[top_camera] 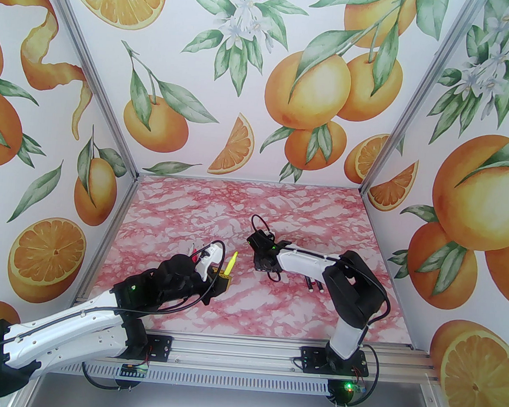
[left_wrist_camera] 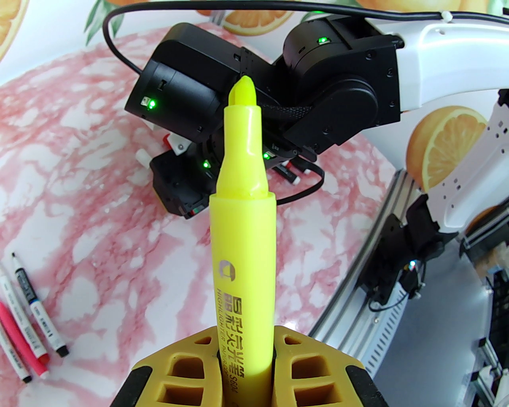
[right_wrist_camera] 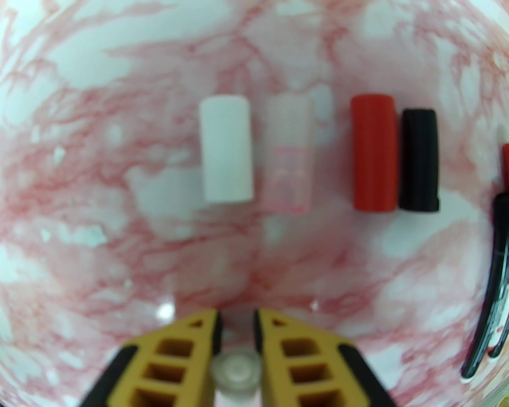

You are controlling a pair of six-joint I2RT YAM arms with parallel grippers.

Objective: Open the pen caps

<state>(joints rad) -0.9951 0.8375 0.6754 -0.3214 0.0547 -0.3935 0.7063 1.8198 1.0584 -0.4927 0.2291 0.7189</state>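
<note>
Between the jaws of the left gripper [left_wrist_camera: 245,338], the uncapped yellow pen [left_wrist_camera: 242,246] is sitting clamped. Meanwhile the right gripper [right_wrist_camera: 236,318] is bracketing a clear cap [right_wrist_camera: 235,371], grip undeterminable. Likely light, hard, slippery: pinch across its round sides.

The pink-and-white marbled table [right_wrist_camera: 119,238] carries four short caps lying in a row in the right wrist view: a red cap [right_wrist_camera: 373,151], a black cap [right_wrist_camera: 419,159] touching its right side, a clear cap [right_wrist_camera: 289,155] near its left, and a white cap [right_wrist_camera: 226,149] beyond that.
</note>
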